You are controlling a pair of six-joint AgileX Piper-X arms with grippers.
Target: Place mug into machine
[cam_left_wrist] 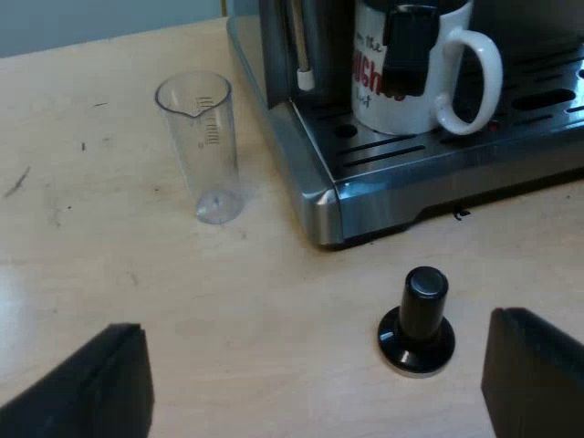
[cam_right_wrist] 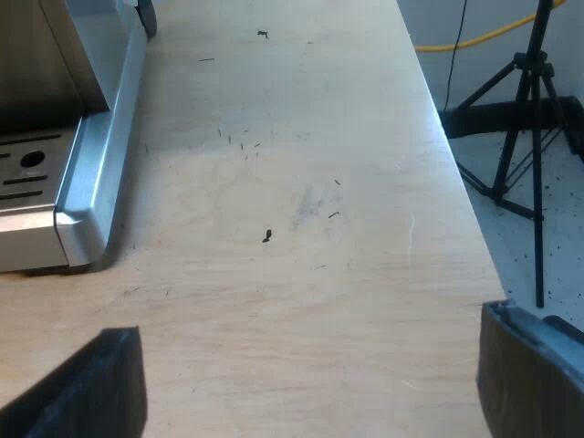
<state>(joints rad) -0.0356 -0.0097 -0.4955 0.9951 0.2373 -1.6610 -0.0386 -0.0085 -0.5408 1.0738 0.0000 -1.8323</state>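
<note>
A white mug point(cam_left_wrist: 415, 91) with red lettering stands upright on the drip tray point(cam_left_wrist: 474, 146) of the espresso machine point(cam_left_wrist: 315, 182), its handle turned sideways. A dark handle point(cam_left_wrist: 408, 50) hangs from the machine's front, just before the mug's rim. My left gripper point(cam_left_wrist: 315, 392) is open and holds nothing; it hovers low over the table, short of the machine. My right gripper point(cam_right_wrist: 310, 383) is open too, over bare wood beside a corner of the machine's base point(cam_right_wrist: 87, 210).
A clear measuring glass point(cam_left_wrist: 203, 151) stands upright on the table near the machine's corner. A tamper point(cam_left_wrist: 420, 319) with a black knob stands between my left fingers and the drip tray. The steam wand point(cam_left_wrist: 299, 46) hangs beside the mug. Beyond the table edge point(cam_right_wrist: 456, 182) stands a tripod point(cam_right_wrist: 529, 137).
</note>
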